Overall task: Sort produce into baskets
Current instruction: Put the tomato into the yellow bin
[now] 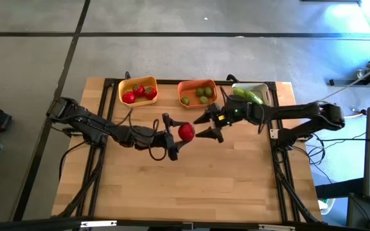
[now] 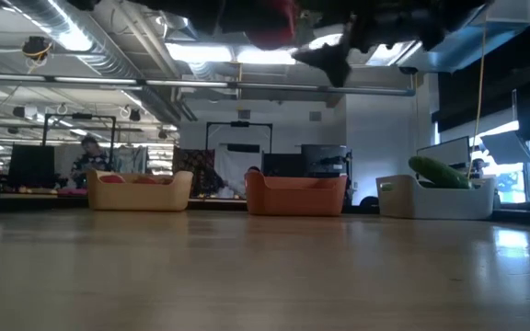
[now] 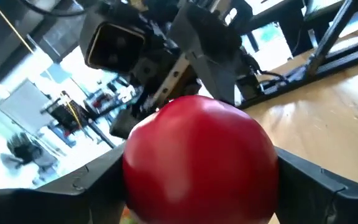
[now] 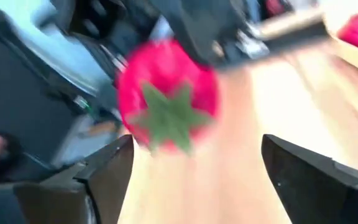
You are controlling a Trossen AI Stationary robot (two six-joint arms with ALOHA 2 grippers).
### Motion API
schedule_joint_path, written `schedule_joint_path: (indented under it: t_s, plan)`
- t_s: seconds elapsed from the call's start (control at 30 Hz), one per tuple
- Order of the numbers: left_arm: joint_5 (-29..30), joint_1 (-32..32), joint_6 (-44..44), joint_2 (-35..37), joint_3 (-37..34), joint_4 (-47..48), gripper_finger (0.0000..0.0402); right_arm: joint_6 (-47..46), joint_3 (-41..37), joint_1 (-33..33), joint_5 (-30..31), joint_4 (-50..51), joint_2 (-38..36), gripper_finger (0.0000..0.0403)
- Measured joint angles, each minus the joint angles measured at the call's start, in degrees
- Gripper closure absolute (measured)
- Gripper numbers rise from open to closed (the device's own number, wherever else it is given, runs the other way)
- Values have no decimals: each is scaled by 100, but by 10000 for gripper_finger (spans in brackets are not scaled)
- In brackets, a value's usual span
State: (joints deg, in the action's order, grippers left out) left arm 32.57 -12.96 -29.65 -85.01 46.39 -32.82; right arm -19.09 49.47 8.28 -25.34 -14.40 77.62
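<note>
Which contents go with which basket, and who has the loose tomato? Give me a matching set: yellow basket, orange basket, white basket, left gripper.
Column 1:
1. yellow basket
2. orange basket
3. white basket
4. left gripper

Column 2:
A. green cucumber pieces
B. fingers shut on a single red tomato above the table
C. several red tomatoes
D. yellow-green limes

Pairs: 1-C, 2-D, 3-A, 4-B

The right gripper sits open just beside the held tomato, not gripping it.
</note>
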Motion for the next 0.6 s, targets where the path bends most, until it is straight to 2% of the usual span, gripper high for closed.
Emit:
schedule_joint_path:
  t_s: [0.07,0.2,0.37,0.5,0.6]
  plan:
    - [36,-19,218,-2,0,114,91,224,-2,14,257,780,-264,64]
    - [107,2,823,0,0,364,89,566,-2,-5,1420,2525,-706,61]
    - [234,161,1729,0,0,1006,88,403,-7,-100,2692,4444,-722,71]
    - [455,373,2763,13,-2,1718,87,140,-220,-204,3326,4935,-620,75]
    - [552,552,3477,151,-2,2344,87,109,-460,-205,3364,4701,-625,77]
